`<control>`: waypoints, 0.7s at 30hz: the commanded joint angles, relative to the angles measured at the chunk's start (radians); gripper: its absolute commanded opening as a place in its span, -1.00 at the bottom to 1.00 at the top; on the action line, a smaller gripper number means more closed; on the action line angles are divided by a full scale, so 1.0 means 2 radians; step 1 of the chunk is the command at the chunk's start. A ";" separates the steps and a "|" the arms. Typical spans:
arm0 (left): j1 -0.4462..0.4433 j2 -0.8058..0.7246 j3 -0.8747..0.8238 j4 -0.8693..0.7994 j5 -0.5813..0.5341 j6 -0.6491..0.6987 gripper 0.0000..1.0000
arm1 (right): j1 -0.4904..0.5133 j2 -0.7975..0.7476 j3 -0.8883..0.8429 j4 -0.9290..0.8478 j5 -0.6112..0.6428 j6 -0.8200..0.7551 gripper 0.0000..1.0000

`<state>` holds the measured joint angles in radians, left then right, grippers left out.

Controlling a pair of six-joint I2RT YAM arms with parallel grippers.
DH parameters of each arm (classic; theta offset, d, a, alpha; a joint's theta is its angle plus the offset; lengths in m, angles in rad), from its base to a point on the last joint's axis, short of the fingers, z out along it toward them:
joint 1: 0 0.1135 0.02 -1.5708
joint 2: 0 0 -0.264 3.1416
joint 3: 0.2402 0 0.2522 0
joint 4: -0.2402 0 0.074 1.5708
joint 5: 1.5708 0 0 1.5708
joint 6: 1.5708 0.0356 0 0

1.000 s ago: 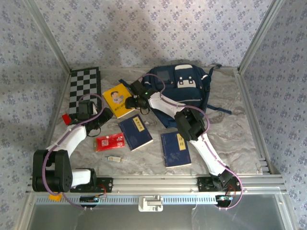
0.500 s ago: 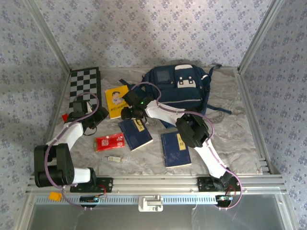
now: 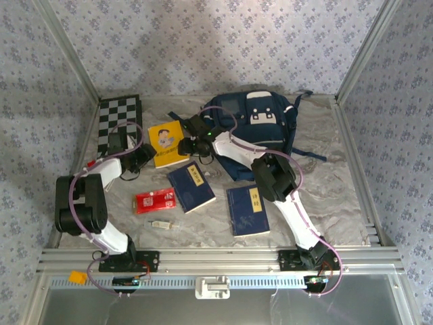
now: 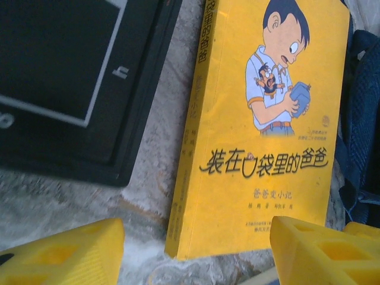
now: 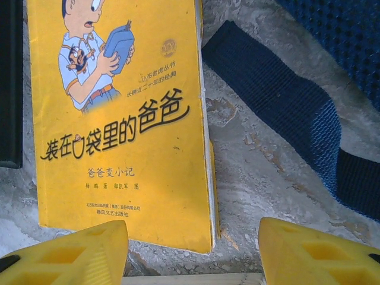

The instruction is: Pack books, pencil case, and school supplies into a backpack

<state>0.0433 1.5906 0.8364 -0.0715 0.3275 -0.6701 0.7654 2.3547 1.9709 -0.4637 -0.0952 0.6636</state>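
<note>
The yellow book [image 3: 164,140] with the cartoon face lies flat between the chequered board and the navy backpack [image 3: 256,124]. My left gripper [image 3: 143,158] is open at the yellow book's [image 4: 267,130] near left corner, its yellow fingers [image 4: 59,252] low over the table. My right gripper [image 3: 190,146] is open at the yellow book's [image 5: 119,113] near right corner, nothing between its fingers [image 5: 320,252]. Two dark blue books [image 3: 191,187] [image 3: 247,210] lie nearer the front. The red pencil case [image 3: 154,200] and a small pale stick [image 3: 161,223] lie front left.
The black-and-white chequered board [image 3: 119,124] lies at the back left, its dark edge [image 4: 77,89] just left of the yellow book. A dark backpack strap [image 5: 279,113] crosses the table right of the book. Metal frame rails border the table.
The left gripper has shifted only slightly by the yellow book's near corner. The right gripper has shifted slightly and stays at the book's right edge.
</note>
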 commanded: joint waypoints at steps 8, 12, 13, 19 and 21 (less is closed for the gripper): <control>-0.027 0.046 0.037 0.013 0.020 0.017 0.21 | -0.004 0.058 0.074 -0.035 -0.040 -0.013 0.28; -0.029 0.060 0.040 0.012 0.023 0.020 0.18 | -0.007 0.069 0.084 -0.047 -0.045 -0.013 0.32; -0.029 0.065 0.043 0.007 0.023 0.021 0.16 | -0.008 0.071 0.087 -0.044 -0.048 -0.013 0.34; -0.031 0.073 0.035 0.009 0.018 0.020 0.12 | -0.005 0.094 0.121 -0.060 -0.057 -0.026 0.39; -0.032 0.075 0.033 0.010 0.018 0.021 0.11 | -0.003 0.098 0.129 -0.059 -0.065 -0.032 0.40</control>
<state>-0.0135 1.7245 0.8944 -0.0509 0.3523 -0.6472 0.7540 2.5137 2.1872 -0.5365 -0.1967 0.6384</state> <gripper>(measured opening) 0.558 0.696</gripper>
